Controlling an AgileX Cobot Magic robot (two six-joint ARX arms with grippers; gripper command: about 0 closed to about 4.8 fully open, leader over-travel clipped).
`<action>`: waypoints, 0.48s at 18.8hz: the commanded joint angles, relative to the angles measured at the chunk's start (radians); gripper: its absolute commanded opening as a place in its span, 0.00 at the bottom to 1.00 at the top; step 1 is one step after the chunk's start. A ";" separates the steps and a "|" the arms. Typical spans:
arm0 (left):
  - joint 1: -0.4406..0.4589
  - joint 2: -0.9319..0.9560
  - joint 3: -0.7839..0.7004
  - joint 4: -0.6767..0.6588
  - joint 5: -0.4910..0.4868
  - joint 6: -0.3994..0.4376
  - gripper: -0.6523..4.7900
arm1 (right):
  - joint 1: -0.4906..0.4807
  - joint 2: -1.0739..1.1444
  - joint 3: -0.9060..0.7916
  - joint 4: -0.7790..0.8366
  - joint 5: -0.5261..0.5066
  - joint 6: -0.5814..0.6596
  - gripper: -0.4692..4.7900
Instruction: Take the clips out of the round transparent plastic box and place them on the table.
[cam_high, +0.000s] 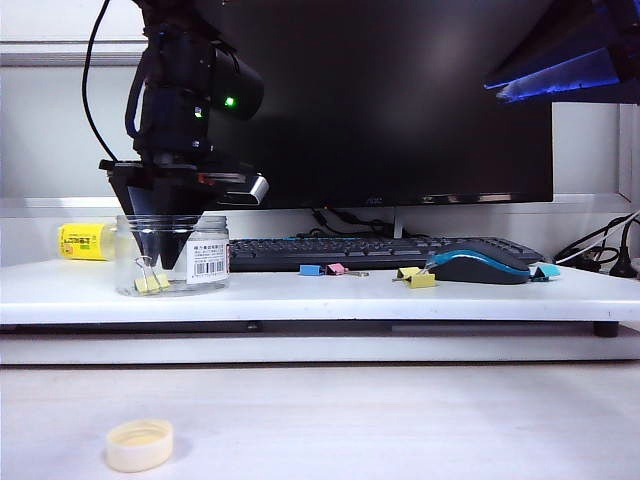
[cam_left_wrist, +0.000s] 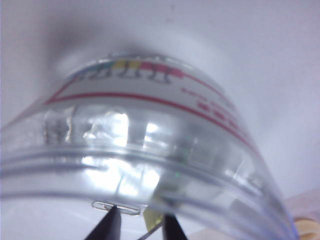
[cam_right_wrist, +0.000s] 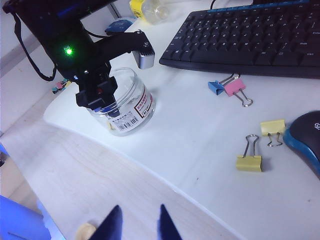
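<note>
Cream lid (cam_high: 139, 445) lies lowest in the exterior frame on the pale wood-look surface, below the white worktop (cam_high: 300, 297). At left on that worktop stands the round transparent plastic box (cam_high: 172, 255), and the left gripper (cam_high: 170, 245) points straight down into its open mouth. A yellow clip (cam_high: 151, 283) rests on the box floor just beside and below the fingers, toward the frame's left. Other clips already lie out on the worktop: a blue and pink pair (cam_high: 324, 269) before the keyboard (cam_high: 380, 250) and two yellow ones (cam_high: 416, 277) near the mouse (cam_high: 482, 264).

Seen from the left wrist, two dark fingers (cam_left_wrist: 109, 227) stand partly spread at the lower edge, a silver wire handle (cam_left_wrist: 116, 206) lying crosswise just above their tips and a sliver of yellow between them. Whether they pinch it, the blur does not show.

From the right wrist, the right gripper (cam_right_wrist: 137, 220) hangs at the frame's bottom, well apart from the box (cam_right_wrist: 127, 107), fingers spread and empty. The left arm is plainly nearer; the next move likely turns on closing across that handle's long axis.
</note>
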 joint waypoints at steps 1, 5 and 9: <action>0.000 -0.005 0.002 -0.009 0.005 0.006 0.34 | 0.000 -0.002 0.004 0.017 -0.002 -0.004 0.28; 0.000 0.007 -0.007 -0.009 0.034 0.001 0.34 | 0.000 -0.002 0.004 0.017 -0.002 -0.004 0.28; 0.000 0.010 -0.039 -0.009 0.034 0.001 0.34 | 0.000 -0.002 0.004 0.017 -0.002 -0.004 0.28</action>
